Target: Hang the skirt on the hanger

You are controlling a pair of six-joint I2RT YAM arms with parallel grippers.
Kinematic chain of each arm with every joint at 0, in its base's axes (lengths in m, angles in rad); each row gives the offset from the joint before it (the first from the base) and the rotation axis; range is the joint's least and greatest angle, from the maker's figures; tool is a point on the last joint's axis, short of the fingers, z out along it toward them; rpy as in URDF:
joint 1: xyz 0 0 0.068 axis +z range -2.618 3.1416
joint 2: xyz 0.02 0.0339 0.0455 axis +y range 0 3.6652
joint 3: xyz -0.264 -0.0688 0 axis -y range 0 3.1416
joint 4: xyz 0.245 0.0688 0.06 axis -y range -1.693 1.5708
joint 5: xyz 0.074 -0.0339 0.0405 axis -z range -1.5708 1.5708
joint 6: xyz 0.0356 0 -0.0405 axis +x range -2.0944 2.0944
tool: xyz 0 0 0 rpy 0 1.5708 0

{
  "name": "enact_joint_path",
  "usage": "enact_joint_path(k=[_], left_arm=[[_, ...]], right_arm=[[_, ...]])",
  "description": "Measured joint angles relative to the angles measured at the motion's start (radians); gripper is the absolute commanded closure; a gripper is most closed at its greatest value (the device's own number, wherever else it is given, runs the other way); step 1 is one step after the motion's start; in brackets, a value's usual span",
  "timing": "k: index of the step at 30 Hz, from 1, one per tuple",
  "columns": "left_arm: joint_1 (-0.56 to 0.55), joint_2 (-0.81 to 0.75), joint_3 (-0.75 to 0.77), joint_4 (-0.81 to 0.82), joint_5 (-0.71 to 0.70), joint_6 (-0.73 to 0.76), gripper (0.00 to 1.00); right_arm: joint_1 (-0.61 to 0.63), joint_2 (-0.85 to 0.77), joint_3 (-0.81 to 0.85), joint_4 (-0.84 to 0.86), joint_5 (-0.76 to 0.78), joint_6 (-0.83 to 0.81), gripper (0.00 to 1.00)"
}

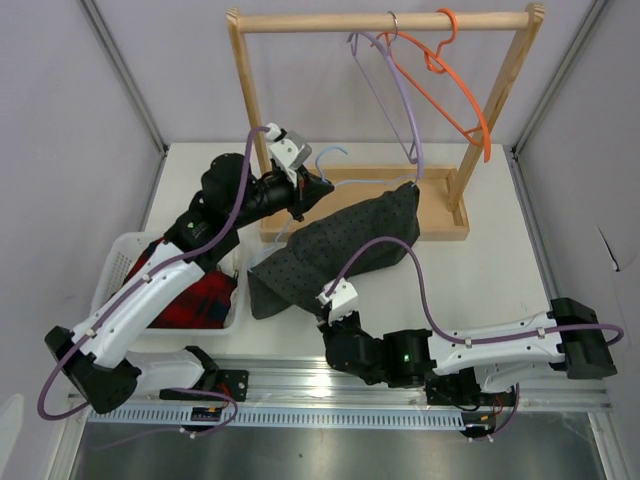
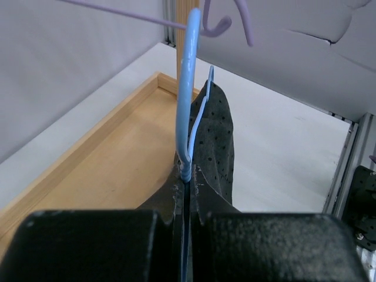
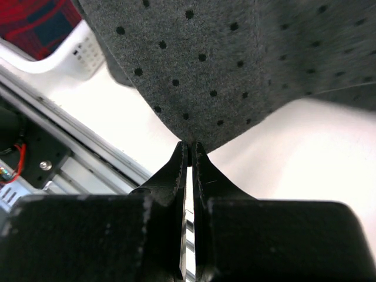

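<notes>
**While both grippers pinch, skirt spans rack base to near edge**

Where the skirt (image 1: 340,250) hangs, it runs slantwise from above the rack base (image 1: 440,215), its far corner up on the blue hanger's end, down to a folded corner close to the near edge of the table (image 1: 500,270). Right of it the table is bare as far as the side wall. Left of it sits the bin (image 1: 115,265) holding the plaid cloth (image 1: 195,300), just beside the skirt. Overhead, the lilac hanger (image 1: 400,100) and orange hanger (image 1: 450,95) hang from the rack bar (image 1: 300,22), the lilac one's lower tip just above the skirt's far corner.

Left gripper (image 2: 187,175): 2 fingers closed tight on the blue hanger (image 2: 187,88), whose wire runs beside the skirt's upper edge. Right gripper (image 3: 188,145): 2 fingers closed, nipping the skirt's near hem.
</notes>
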Motion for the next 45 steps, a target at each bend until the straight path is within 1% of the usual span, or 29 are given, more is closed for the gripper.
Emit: enact_joint_path(k=[4,7,8,11,12,14,15,17,20,21,23,28,31,33,38,42,45], left_arm=[[-0.005,-0.014,0.066,-0.052,-0.047,0.000,1.00],[-0.014,-0.018,0.084,-0.081,-0.077,0.000,1.00],[-0.021,-0.018,0.085,-0.093,-0.089,0.000,1.00],[-0.035,-0.018,0.085,-0.121,-0.110,0.001,1.00],[-0.039,-0.018,0.085,-0.132,-0.115,0.002,1.00],[-0.045,-0.018,0.089,-0.150,-0.122,0.006,1.00],[-0.050,-0.018,0.090,-0.157,-0.127,0.010,1.00],[-0.055,-0.020,0.092,-0.161,-0.134,0.020,1.00],[-0.063,-0.032,0.092,-0.170,-0.142,0.027,1.00],[-0.067,-0.040,0.092,-0.174,-0.146,0.029,1.00],[-0.074,-0.056,0.092,-0.177,-0.153,0.035,1.00],[-0.084,-0.102,0.092,-0.188,-0.159,0.051,1.00],[-0.084,-0.112,0.110,-0.217,-0.158,0.053,1.00],[-0.085,-0.116,0.118,-0.232,-0.158,0.053,1.00],[-0.085,-0.147,0.114,-0.278,-0.156,0.052,1.00],[-0.085,-0.190,0.105,-0.294,-0.148,0.049,1.00],[-0.085,-0.214,0.105,-0.297,-0.135,0.048,1.00]], right_arm=[[0.001,-0.003,0.000,0.021,-0.019,-0.021,1.00],[0.001,0.000,0.000,0.040,-0.039,-0.034,1.00],[0.002,0.004,0.002,0.045,-0.043,-0.040,0.98],[0.002,0.034,0.017,0.052,-0.062,-0.055,0.87],[0.001,0.044,0.024,0.052,-0.070,-0.059,0.79],[-0.003,0.055,0.035,0.051,-0.092,-0.068,0.74],[-0.008,0.054,0.042,0.050,-0.107,-0.074,0.68],[-0.018,0.052,0.051,0.050,-0.123,-0.077,0.66],[-0.053,0.032,0.065,0.036,-0.155,-0.083,0.55],[-0.068,0.021,0.068,0.031,-0.165,-0.084,0.49],[-0.090,-0.008,0.069,0.018,-0.176,-0.086,0.43],[-0.112,-0.109,0.080,-0.039,-0.190,-0.089,0.42],[-0.157,-0.220,0.093,-0.093,-0.201,-0.089,0.43],[-0.222,-0.322,0.113,-0.132,-0.215,-0.089,0.43],[-0.376,-0.486,0.192,-0.195,-0.248,-0.091,0.44],[-0.547,-0.527,0.237,-0.226,-0.328,-0.097,0.43],[-0.689,-0.518,0.229,-0.234,-0.455,-0.105,0.44]])
